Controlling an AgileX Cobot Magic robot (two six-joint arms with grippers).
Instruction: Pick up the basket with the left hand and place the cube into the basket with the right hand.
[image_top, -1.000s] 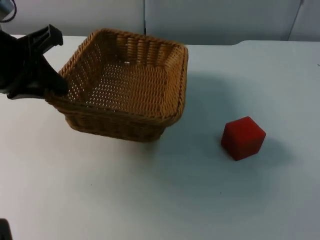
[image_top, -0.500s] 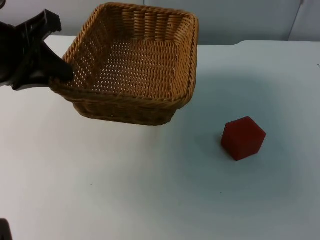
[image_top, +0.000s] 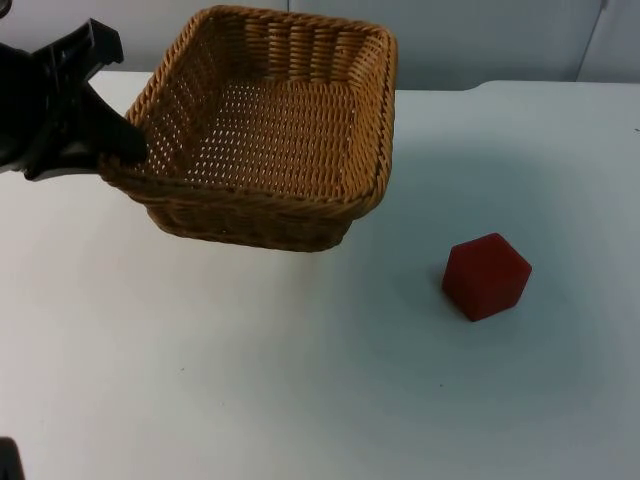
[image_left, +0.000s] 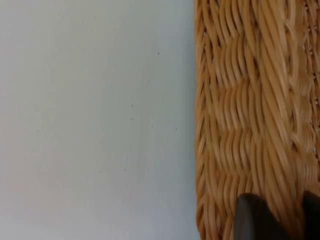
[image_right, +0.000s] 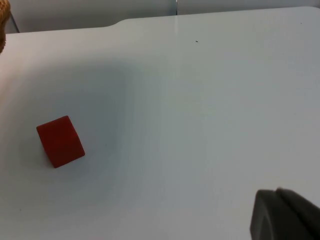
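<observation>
Fingers (image_top: 118, 145) of left gripper (image_top: 105, 150) pinch basket (image_top: 270, 150) rim — cube (image_top: 486, 276) well apart.

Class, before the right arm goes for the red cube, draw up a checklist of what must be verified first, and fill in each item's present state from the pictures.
1. Left gripper clamped on the basket rim: ok; a fingertip presses the weave in the left wrist view.
2. Basket lifted off the table: ok; it hangs tilted above its shadow.
3. Basket free to receive the cube: ok; only bare weave inside.
4. Red cube reachable: ok; it sits alone on the table, apart from the basket.
5. Right gripper lined up over the cube: not ok; the cube lies well away from its fingertip.
6. Right gripper open: not ok; it is shut.
</observation>
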